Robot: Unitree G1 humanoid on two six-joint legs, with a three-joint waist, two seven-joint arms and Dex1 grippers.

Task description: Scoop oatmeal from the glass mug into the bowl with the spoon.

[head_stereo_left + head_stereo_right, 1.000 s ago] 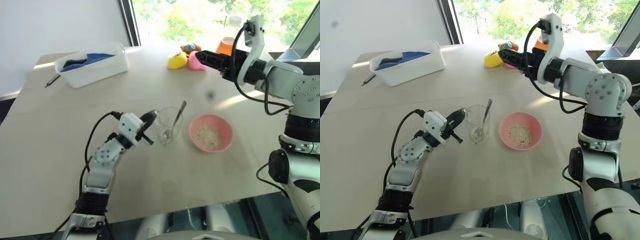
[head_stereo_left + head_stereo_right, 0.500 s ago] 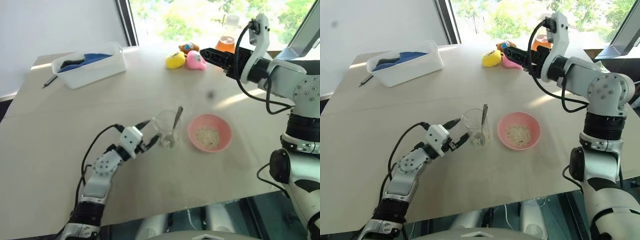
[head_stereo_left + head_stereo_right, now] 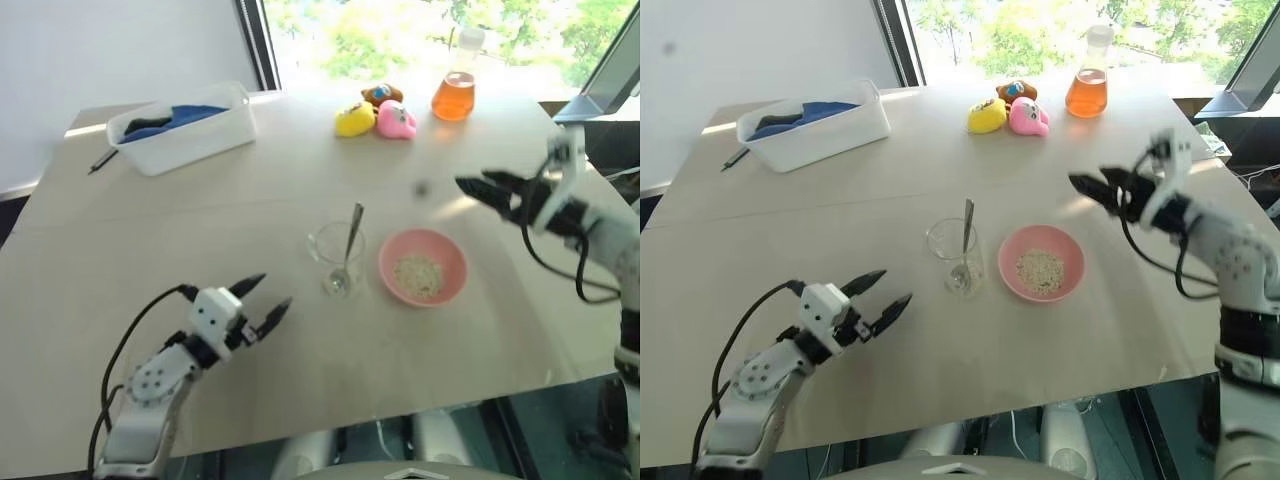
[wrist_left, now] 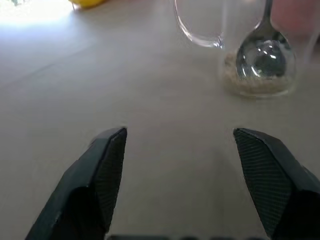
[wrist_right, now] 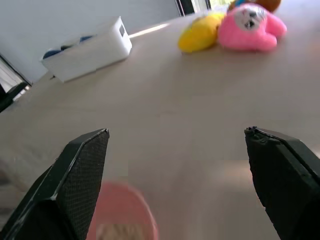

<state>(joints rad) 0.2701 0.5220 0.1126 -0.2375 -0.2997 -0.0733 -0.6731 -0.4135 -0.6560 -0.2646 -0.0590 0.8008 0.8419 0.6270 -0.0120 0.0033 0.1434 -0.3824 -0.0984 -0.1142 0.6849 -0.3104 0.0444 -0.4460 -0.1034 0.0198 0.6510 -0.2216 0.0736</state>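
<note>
The glass mug (image 3: 335,262) stands upright mid-table, a thin layer of oatmeal (image 4: 255,85) at its bottom. The spoon (image 3: 352,235) leans inside it, handle up. Just right of the mug sits the pink bowl (image 3: 446,262) with a small heap of oatmeal (image 3: 417,272). My left gripper (image 3: 277,289) hovers open and empty, low over the table, to the near left of the mug and well apart from it. To the right of the bowl and beyond it, my right gripper (image 3: 470,182) is open and empty, pointing left.
At the far left are a white tub (image 3: 185,135) holding a blue cloth and a dark pen (image 3: 103,160). Yellow (image 3: 353,120) and pink (image 3: 395,118) plush toys and a flask of orange liquid (image 3: 454,95) stand at the back. The table's near edge is close below my left arm.
My left gripper opened, let go of the mug's handle and drew back toward the near left. My right gripper dropped from beside the toys down and to the right, near the bowl.
</note>
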